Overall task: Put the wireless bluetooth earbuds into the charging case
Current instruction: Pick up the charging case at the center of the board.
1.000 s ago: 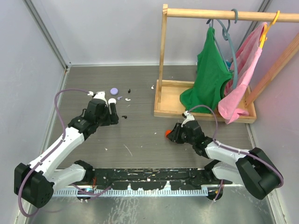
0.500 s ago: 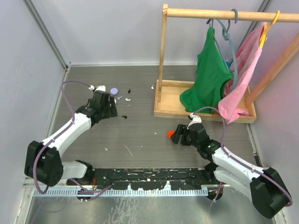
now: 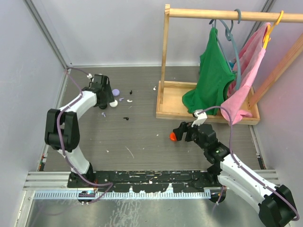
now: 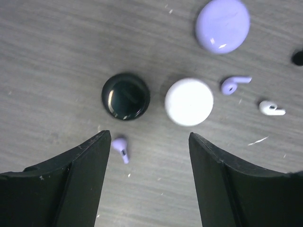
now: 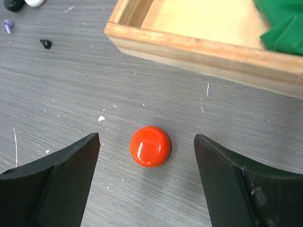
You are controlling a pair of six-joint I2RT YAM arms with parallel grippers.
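Lying loose on the grey surface (image 4: 47, 47), one lilac earbud (image 4: 120, 148) sits just inside a finger of the left tool (image 4: 147, 137), whose jaws stand wide and hold nothing. A second lilac earbud (image 4: 234, 85) and a white earbud (image 4: 271, 108) lie farther out, beside a white disc (image 4: 189, 101). A black disc (image 4: 126, 96) rests just beside the white one, and a lilac disc (image 4: 222, 25) lies beyond them. Well apart, the right tool (image 5: 146, 142) hangs with jaws spread wide and empty over a red disc (image 5: 150, 146), which sits on the surface between its fingers. Past it stands a wooden tray (image 5: 189, 45) with a green garment (image 5: 284, 23) in it.
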